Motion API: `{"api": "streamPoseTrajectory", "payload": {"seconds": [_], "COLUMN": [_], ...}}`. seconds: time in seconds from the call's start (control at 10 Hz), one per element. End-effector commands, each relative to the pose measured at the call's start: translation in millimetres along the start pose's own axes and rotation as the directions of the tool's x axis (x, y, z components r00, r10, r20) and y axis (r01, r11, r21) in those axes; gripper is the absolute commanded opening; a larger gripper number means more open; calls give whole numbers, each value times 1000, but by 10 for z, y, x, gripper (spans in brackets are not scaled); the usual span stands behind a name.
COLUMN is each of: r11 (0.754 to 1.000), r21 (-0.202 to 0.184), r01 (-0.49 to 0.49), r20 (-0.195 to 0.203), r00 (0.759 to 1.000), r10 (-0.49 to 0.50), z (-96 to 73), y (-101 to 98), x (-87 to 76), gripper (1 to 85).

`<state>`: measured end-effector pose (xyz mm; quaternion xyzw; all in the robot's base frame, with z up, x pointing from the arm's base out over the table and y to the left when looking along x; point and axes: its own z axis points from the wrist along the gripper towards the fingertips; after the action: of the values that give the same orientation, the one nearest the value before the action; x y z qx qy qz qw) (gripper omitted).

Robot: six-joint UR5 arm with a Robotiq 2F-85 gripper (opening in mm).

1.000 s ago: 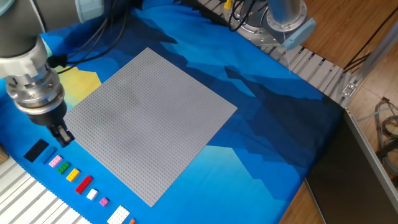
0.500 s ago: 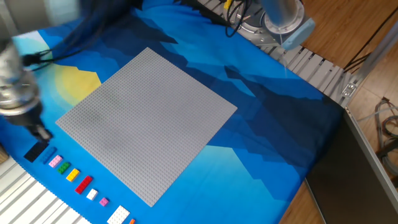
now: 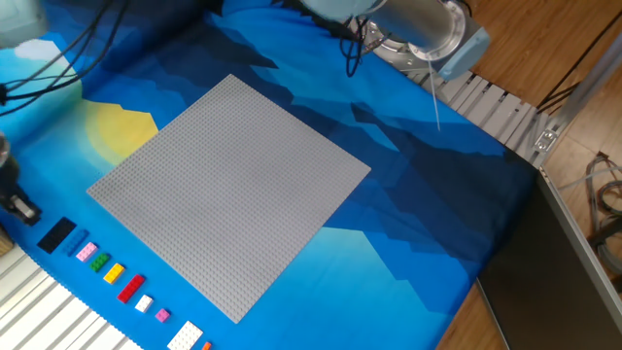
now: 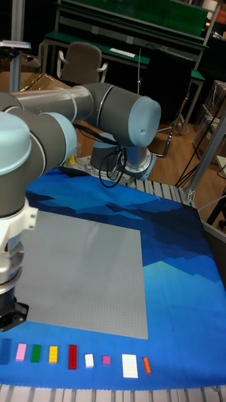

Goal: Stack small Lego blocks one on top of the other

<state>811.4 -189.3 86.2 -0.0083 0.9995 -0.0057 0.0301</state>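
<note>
A row of small Lego blocks lies on the blue cloth along the near left edge. A flat black block is at the left end, followed by blue, pink, green, yellow and red ones. None of them is stacked. My gripper hangs at the far left edge of the fixed view, left of and just beyond the black block, touching nothing. It is half cut off and dark, so its jaw gap does not show. I see nothing held.
The large grey studded baseplate fills the middle of the cloth. More small blocks, white, magenta and orange, continue the row. Ribbed metal table edges run along the front. The arm's base stands at the back.
The gripper has swept left, from above the left end of the block row to the frame's left edge. No blocks have moved.
</note>
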Motion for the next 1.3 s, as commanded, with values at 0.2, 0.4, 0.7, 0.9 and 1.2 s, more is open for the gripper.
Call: {"api": "streamPoseTrajectory", "payload": {"seconds": [0.2,0.4,0.7,0.9,1.2], "r11": [995,999,1000,996,997], "r21": [21,-35,-7,-76,-64], "r01": [97,26,-23,-53,-42], "r20": [7,56,21,-2,-8], "r00": [995,998,1000,999,999], "r10": [-97,-24,23,53,41], "z": [168,226,250,256,269], "y": [-123,24,-68,107,74], "x": [-63,-162,-76,-25,-5], "gripper": [23,60,10,10,10]}}
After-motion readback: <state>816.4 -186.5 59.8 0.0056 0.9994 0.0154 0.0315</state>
